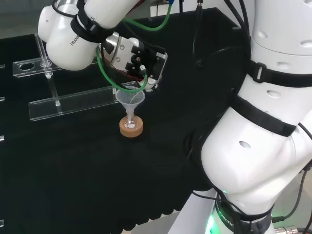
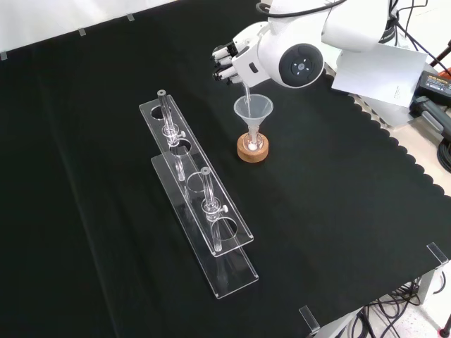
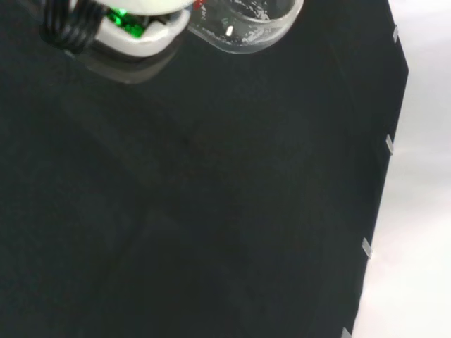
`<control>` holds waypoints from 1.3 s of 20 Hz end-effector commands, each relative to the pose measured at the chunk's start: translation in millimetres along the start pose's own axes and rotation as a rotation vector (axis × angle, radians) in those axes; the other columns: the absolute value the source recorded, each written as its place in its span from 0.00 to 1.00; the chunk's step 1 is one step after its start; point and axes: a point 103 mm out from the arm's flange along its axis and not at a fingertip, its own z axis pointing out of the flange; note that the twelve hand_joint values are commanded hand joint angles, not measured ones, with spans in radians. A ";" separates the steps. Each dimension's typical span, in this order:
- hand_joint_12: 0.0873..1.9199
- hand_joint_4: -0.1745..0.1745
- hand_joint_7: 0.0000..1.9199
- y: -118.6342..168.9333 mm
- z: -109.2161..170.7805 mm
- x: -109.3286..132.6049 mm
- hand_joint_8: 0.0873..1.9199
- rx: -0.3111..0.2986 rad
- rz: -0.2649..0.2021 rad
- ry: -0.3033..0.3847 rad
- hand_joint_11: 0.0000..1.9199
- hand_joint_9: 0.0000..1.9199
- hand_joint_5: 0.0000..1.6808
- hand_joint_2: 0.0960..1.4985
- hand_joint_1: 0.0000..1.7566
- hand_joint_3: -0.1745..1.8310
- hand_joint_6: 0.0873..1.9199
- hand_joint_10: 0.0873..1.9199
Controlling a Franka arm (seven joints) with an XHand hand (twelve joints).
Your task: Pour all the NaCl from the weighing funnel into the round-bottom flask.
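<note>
Hand (image 1: 139, 61) is curled round the weighing funnel (image 2: 246, 90), a thin clear piece that slants down from the fingers so that its narrow end hangs over the mouth of the wide funnel (image 1: 129, 101); held tipped like this, the salt can slide out by its own weight, and I judge the pour to be under way or close to done. The wide funnel sits in the neck of the round-bottom flask (image 1: 130, 123), there to catch whatever falls and steer it down a narrow opening. Some white powder shows at the bottom of the flask. A cork ring (image 2: 252, 150) under the flask keeps its round base upright. In the wrist view a rounded clear glass piece (image 3: 246, 24) shows pale flecks on its wall. To the left in the front view, well apart, one clear rack stands on the desk (image 2: 338, 225), its two plates joined by slim posts, out of the pouring path
</note>
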 end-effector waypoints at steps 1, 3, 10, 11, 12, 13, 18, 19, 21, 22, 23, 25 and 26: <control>0.51 1.00 0.30 -0.6 -1.3 -0.2 0.31 0.010 0.006 -0.019 0.43 0.50 0.75 0.45 0.63 0.35 0.31 0.11; 0.51 1.00 0.30 -1.1 -2.9 0.6 0.31 0.010 0.010 -0.028 0.43 0.50 0.75 0.45 0.63 0.35 0.31 0.11; 0.51 1.00 0.30 -1.6 -6.6 3.4 0.31 0.036 0.020 -0.055 0.43 0.50 0.75 0.45 0.63 0.35 0.31 0.11; 0.51 1.00 0.30 -1.6 -7.1 3.5 0.31 0.040 0.021 -0.059 0.43 0.50 0.75 0.45 0.63 0.35 0.31 0.11; 0.51 1.00 0.30 -1.6 -7.5 3.8 0.31 0.042 0.021 -0.062 0.43 0.50 0.75 0.45 0.63 0.35 0.31 0.11; 0.51 1.00 0.30 -1.5 -7.8 4.1 0.31 0.045 0.020 -0.064 0.43 0.50 0.75 0.45 0.63 0.35 0.31 0.11; 0.51 1.00 0.30 -0.8 -9.2 5.5 0.31 0.066 0.018 -0.073 0.43 0.50 0.75 0.45 0.63 0.35 0.31 0.11; 0.51 1.00 0.30 -0.7 -9.5 5.5 0.31 0.069 0.018 -0.076 0.43 0.50 0.75 0.45 0.63 0.35 0.31 0.11; 0.51 1.00 0.30 -0.3 -9.7 5.8 0.31 0.076 0.019 -0.081 0.43 0.49 0.75 0.45 0.63 0.35 0.31 0.11; 0.51 1.00 0.30 0.0 -9.8 5.5 0.31 0.081 0.019 -0.082 0.43 0.49 0.75 0.45 0.63 0.35 0.31 0.11; 0.51 1.00 0.30 0.0 -9.9 5.5 0.31 0.082 0.019 -0.083 0.43 0.49 0.75 0.45 0.63 0.35 0.31 0.11; 0.51 1.00 0.30 0.2 -9.9 5.7 0.31 0.087 0.018 -0.089 0.43 0.49 0.75 0.45 0.63 0.35 0.31 0.11; 0.51 1.00 0.30 0.2 -10.0 5.9 0.31 0.087 0.019 -0.093 0.43 0.49 0.75 0.45 0.63 0.35 0.31 0.11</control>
